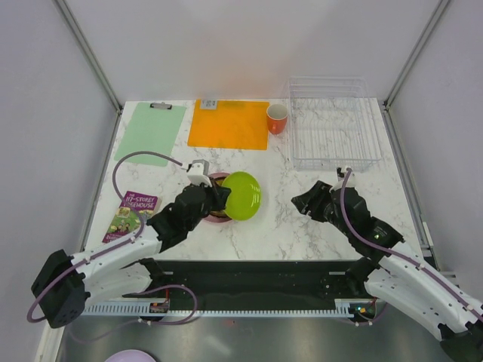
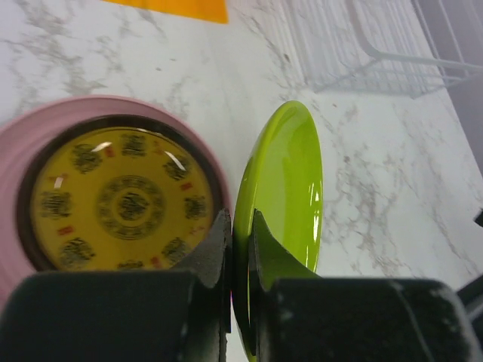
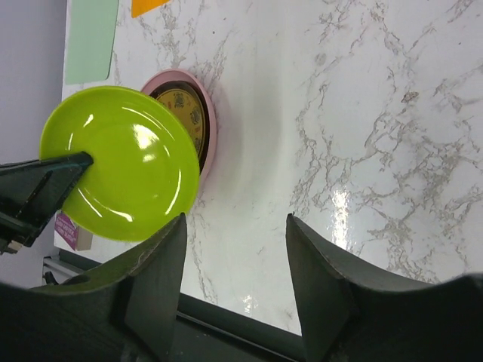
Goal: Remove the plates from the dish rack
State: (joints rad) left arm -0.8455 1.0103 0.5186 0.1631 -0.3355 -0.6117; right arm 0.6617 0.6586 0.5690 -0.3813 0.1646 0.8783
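My left gripper [image 1: 224, 197] [image 2: 240, 226] is shut on the rim of the lime green plate [image 1: 243, 195] [image 2: 290, 181] [image 3: 124, 170], which it holds tilted on edge just right of a stack. In that stack the yellow-gold patterned plate [image 2: 121, 200] [image 3: 185, 109] lies inside the large pink plate [image 1: 218, 178] [image 2: 38, 139] [image 3: 212, 121] on the table. My right gripper [image 1: 300, 202] [image 3: 235, 226] is open, with nothing between its fingers, over bare marble right of the green plate. The dish rack [image 1: 332, 132] [image 2: 392, 68] stands at the back right with no plates showing in it.
An orange mat [image 1: 229, 124] and an orange cup [image 1: 277, 118] sit at the back centre, left of the rack. A green clipboard [image 1: 151, 132] lies at the back left. A book [image 1: 130, 215] rests near the left edge beside my left arm.
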